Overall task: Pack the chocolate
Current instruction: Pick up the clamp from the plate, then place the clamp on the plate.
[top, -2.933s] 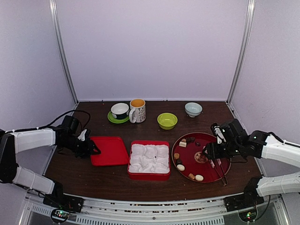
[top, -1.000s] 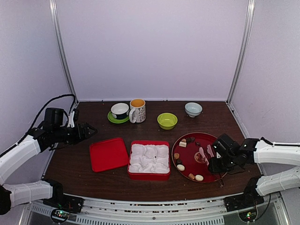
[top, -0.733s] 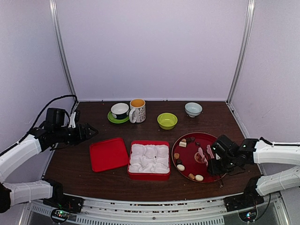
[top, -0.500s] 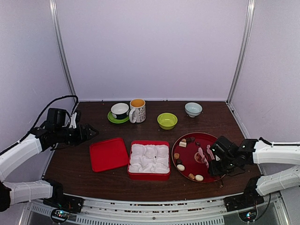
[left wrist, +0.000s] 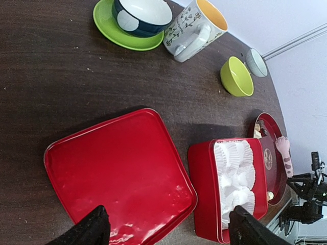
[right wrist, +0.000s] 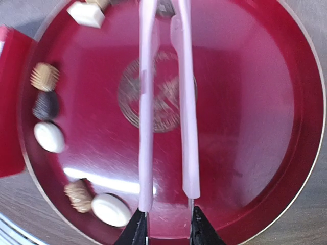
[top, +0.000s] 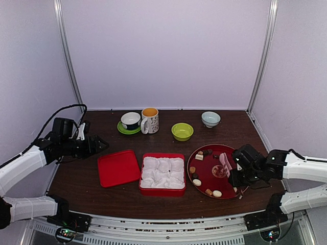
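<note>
Jaws of the right gripper (right wrist: 166, 227) are clenched on the handle end of the pink tongs (right wrist: 146, 127), whose two arms reach across the middle of a round red plate (right wrist: 265, 102). A dark sweet shows between those arms, near their tips. The chocolates (right wrist: 49, 137) are tiny pieces: a white square, white ovals, ridged tan ones and a dark round one. They lie along the far, left and near rim of the plate. A tan piece and a white oval at the near rim lie just beside the jaws, not touching them.

The wrist view shows those shapes best. The overhead view adds a red box (top: 162, 192) of white paper cups (top: 163, 171) left of the plate, and its lid (top: 118, 167) further left on the tabletop (top: 76, 178). The left gripper (left wrist: 166, 232) hovers over that lid, jaws released and wide apart.
</note>
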{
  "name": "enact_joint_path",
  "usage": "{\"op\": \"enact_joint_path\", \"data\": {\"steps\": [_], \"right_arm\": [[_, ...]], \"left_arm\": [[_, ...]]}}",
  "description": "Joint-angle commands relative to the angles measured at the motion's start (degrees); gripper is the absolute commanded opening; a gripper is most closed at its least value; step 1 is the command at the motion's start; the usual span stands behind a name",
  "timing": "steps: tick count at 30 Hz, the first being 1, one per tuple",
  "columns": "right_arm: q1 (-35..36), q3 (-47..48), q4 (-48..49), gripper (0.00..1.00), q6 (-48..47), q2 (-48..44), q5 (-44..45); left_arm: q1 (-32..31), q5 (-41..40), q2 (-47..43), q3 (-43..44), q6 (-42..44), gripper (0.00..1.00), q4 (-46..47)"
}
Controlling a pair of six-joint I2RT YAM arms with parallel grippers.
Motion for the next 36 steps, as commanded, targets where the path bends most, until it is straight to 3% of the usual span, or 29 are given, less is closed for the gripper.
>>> {"op": "enact_joint_path", "data": {"steps": [1,16,25,36], "right_arm": [[0.2,3.2,-0.1,0.27,-0.8,-1.6,3.0],[-1.1,13.6,-1.4,0.33,-9.2,12.2,1.3],[-1.3,14.5,2.7,0.34,-12.6,14.8,-7.3],[-1.3,15.9,2.6,0.37,-16.3,18.0,-9.6]], "left_arm": [[-0.8,-0.7,-0.3,1.8,0.3,0.83,1.9],[-4.0,-1.5,0.0,3.0,0.7,0.83,1.7],[-5.3,-2.2,1.3,4.6,1.8,0.83,0.4],[-6.1,-2.7,2.5,4.8,2.1,0.83,0.3]]}}
